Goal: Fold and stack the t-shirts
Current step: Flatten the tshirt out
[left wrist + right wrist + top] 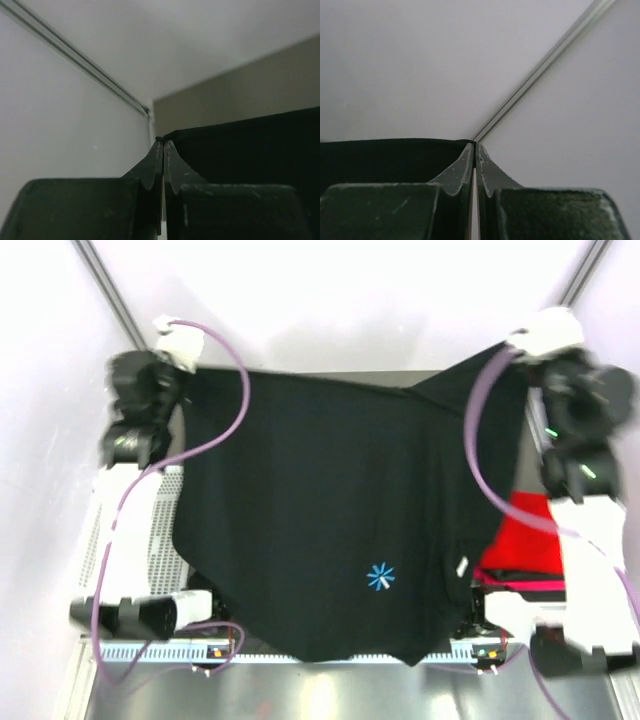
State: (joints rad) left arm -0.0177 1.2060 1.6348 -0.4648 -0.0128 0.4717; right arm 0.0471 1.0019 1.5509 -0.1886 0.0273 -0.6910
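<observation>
A large black t-shirt [330, 510] with a small light-blue mark [380, 577] hangs spread in the air between both raised arms. My left gripper [183, 372] is shut on its top left corner; in the left wrist view the cloth edge [250, 150] runs right from the pinched fingertips [163, 141]. My right gripper [515, 352] is shut on the top right corner; in the right wrist view the black cloth [385, 160] runs left from the fingertips [473, 145]. A folded red shirt [530, 535] lies on a magenta one [535, 585] at the right, partly hidden by the black shirt.
A white mesh basket [155, 530] stands at the left, partly behind the left arm. The arm bases [150, 612] sit at the near table edge. White walls with metal rails [110, 290] enclose the back.
</observation>
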